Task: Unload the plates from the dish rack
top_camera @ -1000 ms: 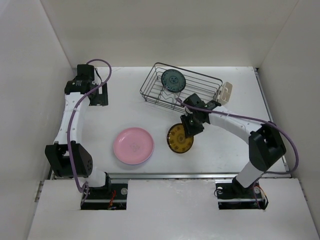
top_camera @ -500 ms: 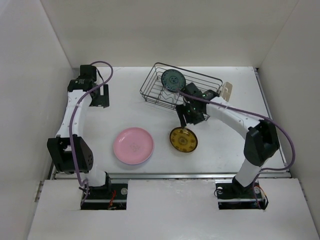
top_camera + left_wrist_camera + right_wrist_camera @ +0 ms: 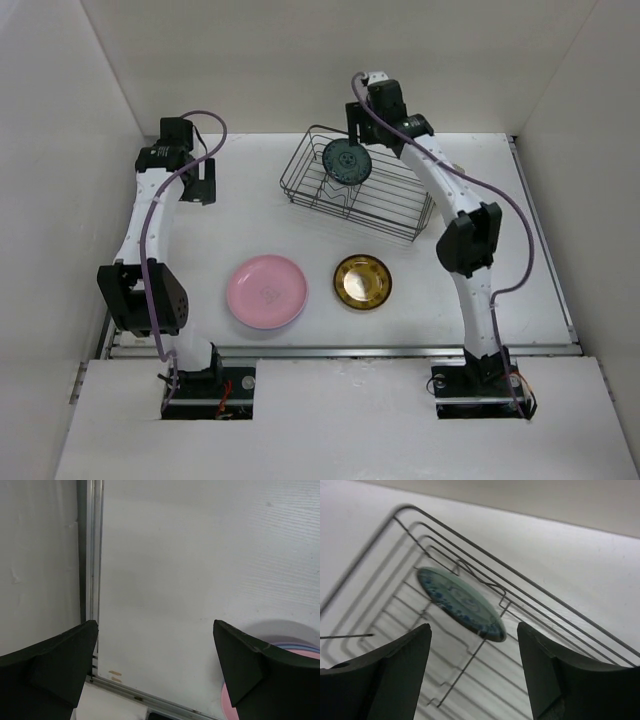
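Two spread, empty: left pincer, and right pincer now up by the dish rack, off the yellow-brown plate.

Count so far: three plates for sure, one pink plate, one gold-brown plate, one teal plate. A bluish rim under the pink could be a fourth, can't tell. One dish rack. Two claws: left claw, right claw.

The rack is made of thin, dark metal wire with a smooth surface. A glossy glaze is seen on the teal plate and the yellow plate. The pink plate is smooth. The tabletop is finished in matt white.
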